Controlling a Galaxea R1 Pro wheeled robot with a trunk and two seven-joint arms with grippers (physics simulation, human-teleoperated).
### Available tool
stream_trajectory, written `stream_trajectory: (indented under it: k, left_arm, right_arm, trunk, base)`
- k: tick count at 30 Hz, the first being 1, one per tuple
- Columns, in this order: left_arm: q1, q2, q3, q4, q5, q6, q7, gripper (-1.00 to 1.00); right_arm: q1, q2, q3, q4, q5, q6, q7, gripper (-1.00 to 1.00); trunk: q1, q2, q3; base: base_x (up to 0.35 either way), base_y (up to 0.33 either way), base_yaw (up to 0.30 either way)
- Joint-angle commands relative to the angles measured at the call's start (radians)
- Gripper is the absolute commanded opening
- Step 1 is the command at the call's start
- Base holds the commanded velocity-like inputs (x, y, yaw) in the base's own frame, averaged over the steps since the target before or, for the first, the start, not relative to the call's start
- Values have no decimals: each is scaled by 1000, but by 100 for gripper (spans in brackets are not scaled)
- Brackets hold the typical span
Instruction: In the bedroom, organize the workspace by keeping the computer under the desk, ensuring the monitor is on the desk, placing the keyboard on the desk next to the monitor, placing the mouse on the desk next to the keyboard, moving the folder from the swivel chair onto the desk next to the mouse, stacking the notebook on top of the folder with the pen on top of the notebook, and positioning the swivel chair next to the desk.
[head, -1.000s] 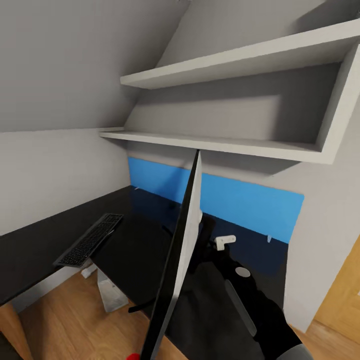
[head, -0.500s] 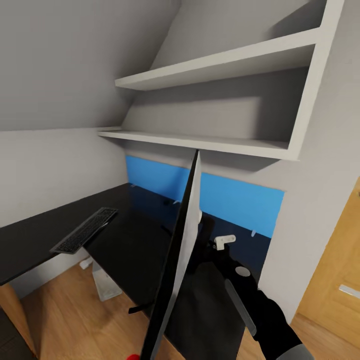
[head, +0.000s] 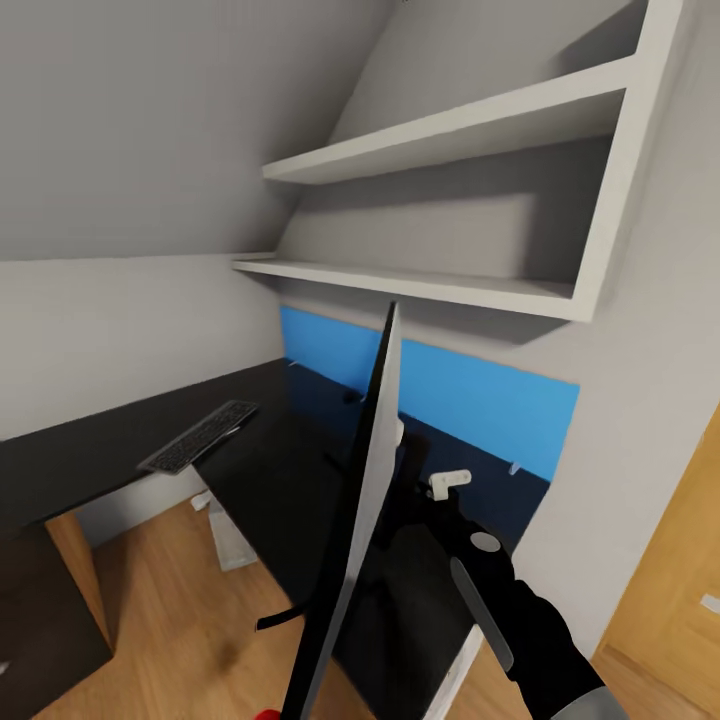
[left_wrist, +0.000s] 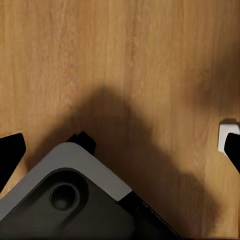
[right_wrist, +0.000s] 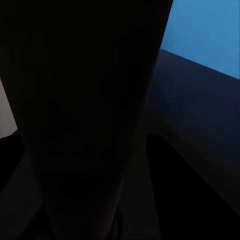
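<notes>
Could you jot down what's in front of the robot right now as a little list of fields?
place: corner with a black desk, wood floor, two white shelves above
monitor: monitor seen edge-on, raised close to the camera, in front of the right arm
keyboard: keyboard lying on the desk
back panel: blue panel behind the desk
right gripper: hidden behind the monitor
left wrist view: floor and robot base

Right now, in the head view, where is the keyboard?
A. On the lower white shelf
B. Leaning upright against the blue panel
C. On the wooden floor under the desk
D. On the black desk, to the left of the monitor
D: the keyboard lies flat on the black desk, left of the monitor, which is seen edge-on and tilted in front of the right arm.
</notes>
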Motion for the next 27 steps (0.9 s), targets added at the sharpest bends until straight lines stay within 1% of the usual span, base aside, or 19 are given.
stream_trajectory:
  k: [1,5,9,21,24,27]
  left_arm:
    - [3,0,1,-4,6,3,4,100]
    - [9,0,5,-4,6,-1,-3,100]
    - [9,-1,5,-4,6,-1,-3,100]
    - [9,-7,6,-4,5,0,1,100]
    - [8,-9,7,-4,6,-1,-1,100]
    - [8,-10,8,-4,6,-1,0,100]
  right_arm:
    - [-1,0,1,-2,-12,3,-8,-100]
    - [-1,0,1,-1,-12,3,-8,-100]
    - [-2,0,1,0,-13,3,-7,-100]
    - [-2,1,1,-9,-9,7,-12,-100]
    - [-12,0,-1,-11,-9,43,-17,-100]
    - [-15,0,3,-13,-6,62,-15,-100]
  trunk:
    - [0,-1,-1]
    - [0,-1,-1]
    - [0,-1,-1]
    - [0,-1,-1]
    - [0,-1,-1]
    - [0,-1,-1]
  base:
    - [-116,-315,272]
    - [-37,-330,275]
    - [-4,-337,115]
    - [-1,-338,18]
    - [0,-338,1]
    - [0,-265,0]
